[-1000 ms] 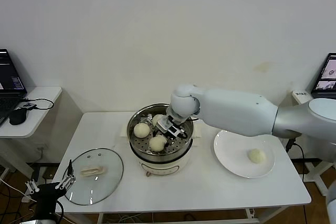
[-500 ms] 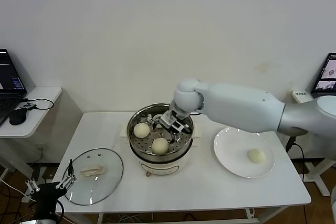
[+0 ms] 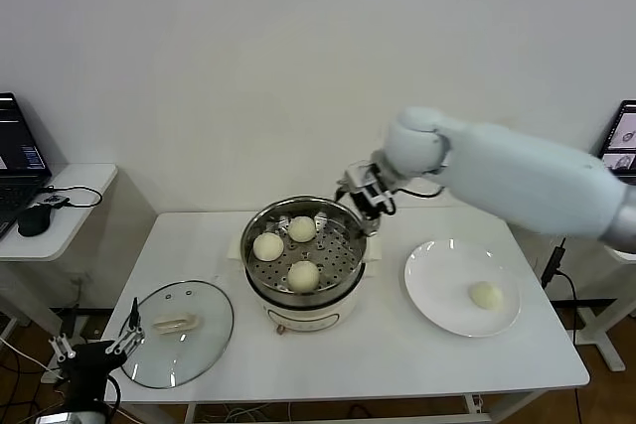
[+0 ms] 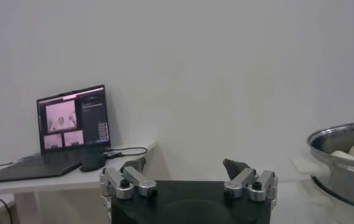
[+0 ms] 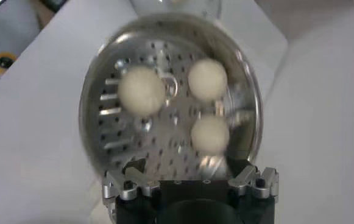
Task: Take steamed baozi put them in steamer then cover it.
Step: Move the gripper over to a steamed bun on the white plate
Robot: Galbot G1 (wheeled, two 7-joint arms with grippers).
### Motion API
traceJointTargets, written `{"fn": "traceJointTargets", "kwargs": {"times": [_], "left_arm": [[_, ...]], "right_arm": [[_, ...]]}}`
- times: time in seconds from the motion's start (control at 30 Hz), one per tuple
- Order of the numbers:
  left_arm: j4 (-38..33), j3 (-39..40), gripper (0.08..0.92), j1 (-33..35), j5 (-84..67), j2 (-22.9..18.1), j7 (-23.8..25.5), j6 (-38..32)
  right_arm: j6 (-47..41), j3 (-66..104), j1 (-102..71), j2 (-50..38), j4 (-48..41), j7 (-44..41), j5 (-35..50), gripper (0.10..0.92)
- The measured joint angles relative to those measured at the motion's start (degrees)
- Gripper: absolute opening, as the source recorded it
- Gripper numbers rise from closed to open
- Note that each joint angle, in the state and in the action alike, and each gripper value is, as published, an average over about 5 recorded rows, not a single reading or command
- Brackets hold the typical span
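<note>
The last baozi [image 3: 485, 294] at the plate's [image 3: 432, 290] 3 o'clock looks soft, light; right hand [image 3: 364, 193], spread and empty, should pinch its sides gently.

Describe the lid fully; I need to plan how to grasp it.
The lid is a round clear glass disc with a metal rim and a cream oblong handle at its centre. It lies flat, handle up, on the table's front left corner, left of the steamer and apart from it. Nothing grips it.
</note>
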Motion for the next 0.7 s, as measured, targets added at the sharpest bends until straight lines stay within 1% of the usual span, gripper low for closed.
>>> {"fn": "traceJointTargets", "kwargs": {"times": [0.17,0.37,0.53,0.7], "left_arm": [[0.4,0.86,0.823,-0.46,0.15,0.36,0.0,0.01],[0.32,1.68,0.823,-0.41,0.69,0.43,0.01,0.05],[0.3,1.5,0.823,0.1,0.81,0.52,0.0,0.06],[0.28,1.35,0.823,0.55,1.1,0.35,0.0,0.06]], "right_arm": [[-1.49,2.22,-2.27,-8.16,1.64,-1.6,-1.19,0.823],[0.16,7.8,-9.27,-16.24,1.13,-4.33,-5.83,0.823],[2.54,14.76,-17.94,-19.95,-0.94,-5.8,-10.7,0.823],[4.48,21.29,-26.11,-21.63,-3.43,-6.17,-15.41,0.823]]}}
